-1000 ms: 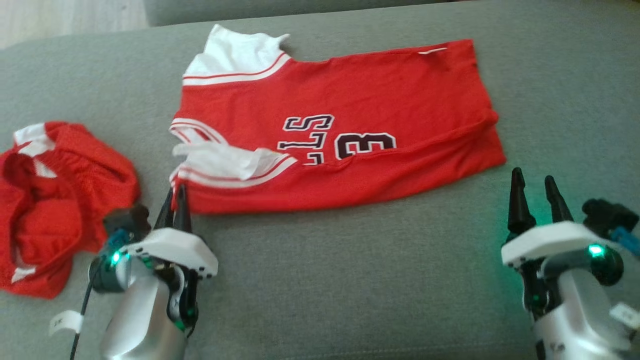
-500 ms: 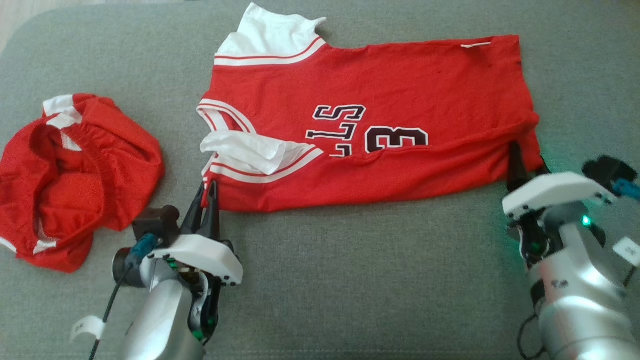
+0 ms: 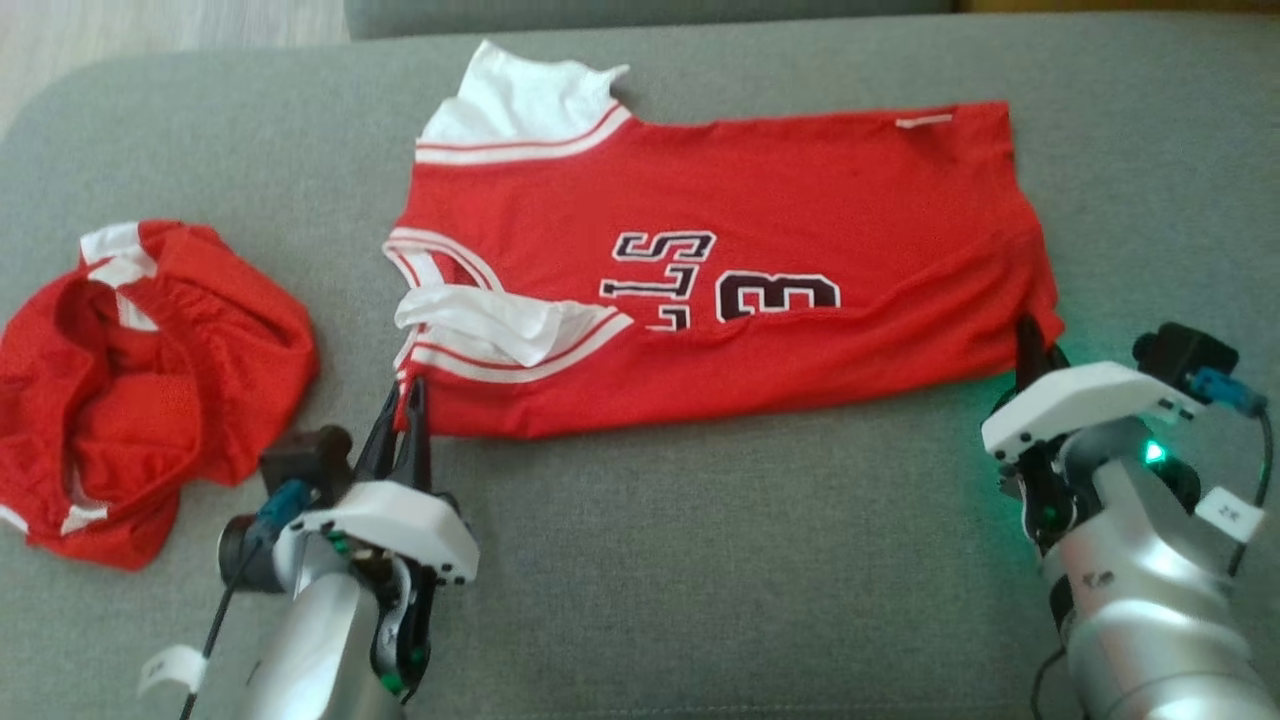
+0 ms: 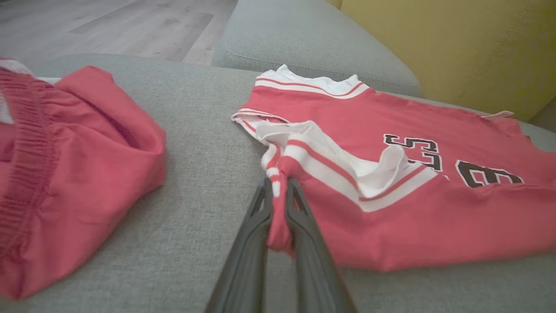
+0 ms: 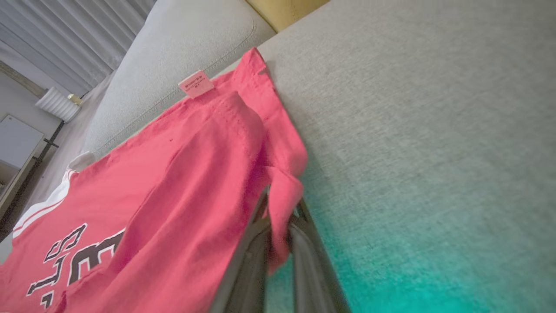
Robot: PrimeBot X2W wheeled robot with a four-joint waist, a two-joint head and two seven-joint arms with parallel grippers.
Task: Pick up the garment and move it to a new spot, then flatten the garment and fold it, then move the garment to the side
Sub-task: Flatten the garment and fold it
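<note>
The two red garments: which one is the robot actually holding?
The flat numbered jersey: left gripper and right gripper each pinch a near corner. The crumpled garment lies apart, untouched.

Domestic living room. The work surface is a grey fabric-upholstered sofa seat (image 3: 700, 560), with a matching padded cushion (image 4: 312, 39) behind it and mustard-yellow upholstery (image 4: 456, 48) alongside. Pale wood-plank flooring (image 4: 108, 26) lies beyond the seat. Long pleated grey curtains (image 5: 87, 30) hang at the far side of the room.
</note>
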